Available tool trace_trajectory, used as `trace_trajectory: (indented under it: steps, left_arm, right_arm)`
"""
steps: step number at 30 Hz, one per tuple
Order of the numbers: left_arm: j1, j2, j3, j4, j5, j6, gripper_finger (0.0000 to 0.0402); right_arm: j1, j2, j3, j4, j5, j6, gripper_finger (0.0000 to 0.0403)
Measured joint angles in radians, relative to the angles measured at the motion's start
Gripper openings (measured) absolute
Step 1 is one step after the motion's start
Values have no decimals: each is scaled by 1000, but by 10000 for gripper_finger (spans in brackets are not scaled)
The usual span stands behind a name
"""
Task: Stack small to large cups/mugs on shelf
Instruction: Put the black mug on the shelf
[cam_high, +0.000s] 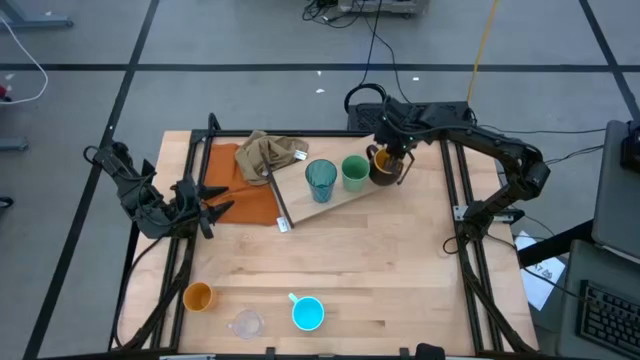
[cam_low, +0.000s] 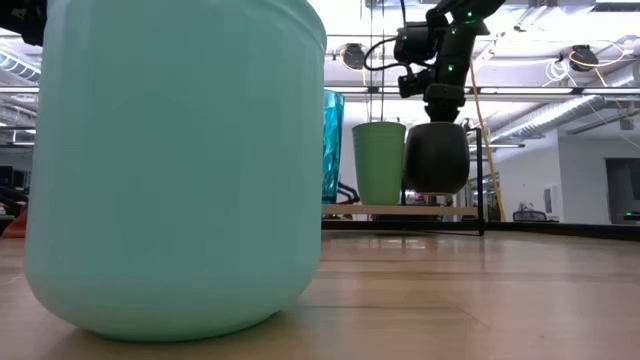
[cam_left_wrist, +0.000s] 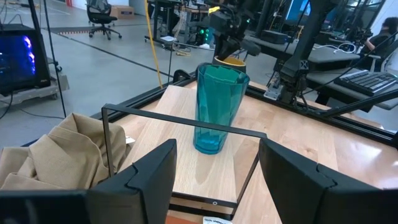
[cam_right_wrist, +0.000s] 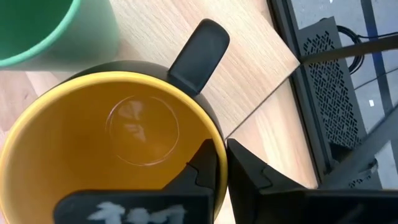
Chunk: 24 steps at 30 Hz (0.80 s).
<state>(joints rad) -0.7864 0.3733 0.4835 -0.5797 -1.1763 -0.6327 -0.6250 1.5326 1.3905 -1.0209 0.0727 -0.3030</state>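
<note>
light-blue mug (cam_low: 175, 165) fills the low view, hiding the table's left.

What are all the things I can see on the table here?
shelf: one, light wood, far middle of table.
tumbler: one, teal, on shelf.
green cup: one, on shelf beside tumbler.
black mug: one, yellow inside, at the shelf's right end, rim pinched by right tool.
orange cup: one, near left.
clear glass: one, near edge.
blue mug: one, light blue, near edge.
orange cloth: one, far left.
tan rag: one, on orange cloth.
left tool: open, empty, by orange cloth.
right tool: shut on black mug.
</note>
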Motion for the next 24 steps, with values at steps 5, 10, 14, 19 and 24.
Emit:
trace_trajectory:
  steps: [5, 10, 14, 19, 24]
  left_arm:
    - [0, 0, 0, 0, 0, 0, 230]
    - [0, 0, 0, 0, 0, 0, 230]
    - [0, 0, 0, 0, 0, 0, 230]
    - [0, 0, 0, 0, 0, 0, 230]
    - [0, 0, 0, 0, 0, 0, 230]
  right_arm:
    - [0, 0, -17, 15, 0, 1, 7]
    - [0, 0, -45, 60, -11, 2, 7]
    - [-1, 0, -63, 76, -47, 3, 7]
    - [-2, 0, -68, 75, -45, 2, 7]
    - [-5, 0, -68, 83, -48, -5, 7]
